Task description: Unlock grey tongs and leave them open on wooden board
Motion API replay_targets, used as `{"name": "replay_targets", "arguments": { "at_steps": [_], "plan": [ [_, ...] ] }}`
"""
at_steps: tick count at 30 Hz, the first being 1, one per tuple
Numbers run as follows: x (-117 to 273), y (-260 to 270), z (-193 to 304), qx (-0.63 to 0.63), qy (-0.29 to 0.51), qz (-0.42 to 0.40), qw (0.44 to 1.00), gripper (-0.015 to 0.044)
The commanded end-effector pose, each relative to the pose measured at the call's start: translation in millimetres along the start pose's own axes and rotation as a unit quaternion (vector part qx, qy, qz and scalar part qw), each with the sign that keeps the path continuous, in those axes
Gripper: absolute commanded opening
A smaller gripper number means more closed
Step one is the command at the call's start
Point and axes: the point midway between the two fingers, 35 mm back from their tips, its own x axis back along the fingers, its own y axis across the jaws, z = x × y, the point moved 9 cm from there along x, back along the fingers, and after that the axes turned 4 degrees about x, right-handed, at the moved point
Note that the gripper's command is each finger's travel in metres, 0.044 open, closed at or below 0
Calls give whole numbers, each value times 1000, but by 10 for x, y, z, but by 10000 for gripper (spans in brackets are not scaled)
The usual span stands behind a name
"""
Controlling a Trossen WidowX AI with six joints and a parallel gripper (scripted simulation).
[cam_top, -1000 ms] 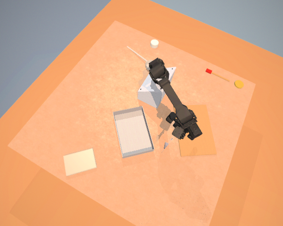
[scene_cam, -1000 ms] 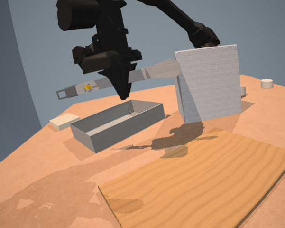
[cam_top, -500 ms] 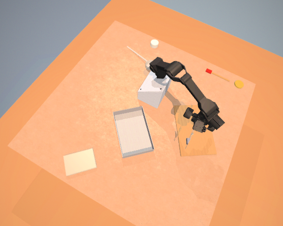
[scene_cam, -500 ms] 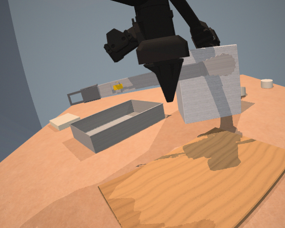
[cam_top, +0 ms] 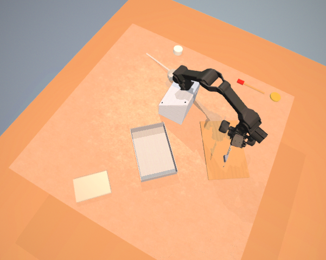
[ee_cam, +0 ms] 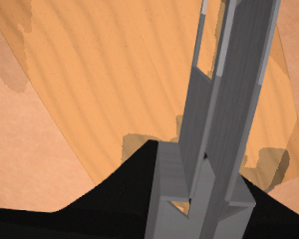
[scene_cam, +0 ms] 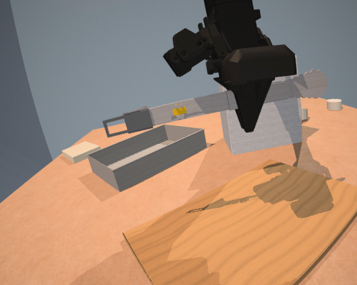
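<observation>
My gripper (cam_top: 236, 142) (scene_cam: 247, 122) (ee_cam: 172, 151) is shut on the grey tongs (cam_top: 226, 157) (scene_cam: 202, 104) (ee_cam: 237, 87) near their middle. It holds them in the air above the wooden board (cam_top: 237, 171) (scene_cam: 249, 242) (ee_cam: 97, 47). In the exterior view the tongs lie almost level, with the loop end at the left and the scalloped tips at the right. A yellow lock piece (scene_cam: 179, 111) shows near the hinge. The two arms lie close together. The grey roasting tin (cam_top: 172, 156) (scene_cam: 160, 167) stands empty to the left of the board.
The arm's white base block (cam_top: 177, 104) (scene_cam: 264, 132) stands behind the board. A cream pad (cam_top: 91, 186) (scene_cam: 80, 151) lies left of the tin. A white cylinder (cam_top: 177, 50) (scene_cam: 334, 104), a red-headed stick (cam_top: 240, 82) and a yellow disc (cam_top: 275, 96) lie at the back.
</observation>
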Motion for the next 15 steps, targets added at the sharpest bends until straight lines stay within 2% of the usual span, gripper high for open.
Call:
{"name": "replay_targets", "arguments": {
  "at_steps": [1, 15],
  "plan": [
    [-35, 44, 91, 1, -33, 10, 999, -150],
    [-360, 150, 712, 3, -315, 64, 947, -150]
  ]
}}
